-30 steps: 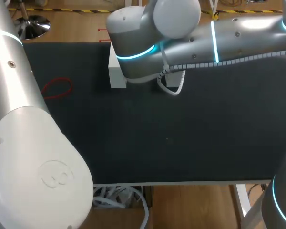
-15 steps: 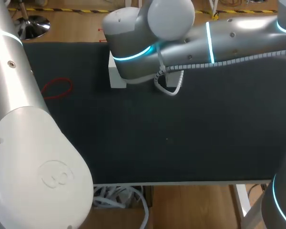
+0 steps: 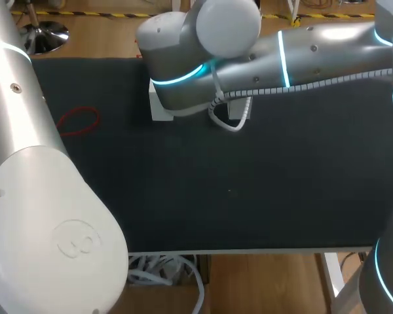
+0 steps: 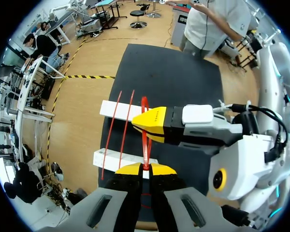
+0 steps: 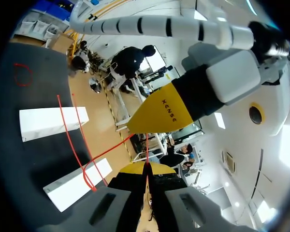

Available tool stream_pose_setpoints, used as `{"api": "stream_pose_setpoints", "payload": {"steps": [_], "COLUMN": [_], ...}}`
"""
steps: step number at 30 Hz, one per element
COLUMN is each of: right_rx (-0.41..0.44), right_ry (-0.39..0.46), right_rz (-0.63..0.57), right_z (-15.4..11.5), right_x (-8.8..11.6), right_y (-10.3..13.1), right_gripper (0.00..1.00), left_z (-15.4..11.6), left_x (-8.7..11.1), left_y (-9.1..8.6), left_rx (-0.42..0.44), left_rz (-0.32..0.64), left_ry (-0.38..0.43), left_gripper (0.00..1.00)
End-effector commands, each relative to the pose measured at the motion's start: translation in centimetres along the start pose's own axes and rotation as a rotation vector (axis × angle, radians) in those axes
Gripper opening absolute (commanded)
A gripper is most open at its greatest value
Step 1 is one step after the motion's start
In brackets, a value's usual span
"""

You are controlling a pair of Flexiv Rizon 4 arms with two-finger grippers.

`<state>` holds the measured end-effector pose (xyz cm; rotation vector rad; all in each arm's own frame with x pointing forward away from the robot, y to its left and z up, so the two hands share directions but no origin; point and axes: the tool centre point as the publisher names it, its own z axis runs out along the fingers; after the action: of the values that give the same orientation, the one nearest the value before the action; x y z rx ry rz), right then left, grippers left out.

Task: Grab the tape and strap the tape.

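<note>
Mat (image 3: 249,196) dark; tape (image 4: 144,145) held, left gripper (image 4: 144,167) to right gripper (image 5: 146,166).

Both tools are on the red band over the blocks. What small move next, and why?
Probably ease the right tool slowly away from the left tool to widen the loop. Both look pinched on the same red band, tips close together, so the loop seems too narrow to slip over the white blocks below, which already carry two red strands.
</note>
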<state>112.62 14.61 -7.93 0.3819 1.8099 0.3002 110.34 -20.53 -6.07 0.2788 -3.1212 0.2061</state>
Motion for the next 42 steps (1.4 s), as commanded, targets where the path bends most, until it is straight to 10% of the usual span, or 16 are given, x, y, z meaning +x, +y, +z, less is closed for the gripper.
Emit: {"api": "stream_pose_setpoints", "payload": {"steps": [1,42], "right_rx": [0.004,-0.031], "right_ry": [0.002,-0.053], "right_rz": [-0.005,-0.123], "right_z": [0.0,0.1], "right_x": [-0.2,-1.1], "right_y": [0.0,-0.5], "right_gripper": [0.0,0.0], "left_z": [-0.2,-0.2], "left_x": [-0.1,-0.1], "left_y": [-0.1,-0.1], "left_rx": [-0.006,-0.006], "left_rz": [0.0,0.0], "left_ry": [0.004,0.004], "left_gripper": [0.0,0.0]}}
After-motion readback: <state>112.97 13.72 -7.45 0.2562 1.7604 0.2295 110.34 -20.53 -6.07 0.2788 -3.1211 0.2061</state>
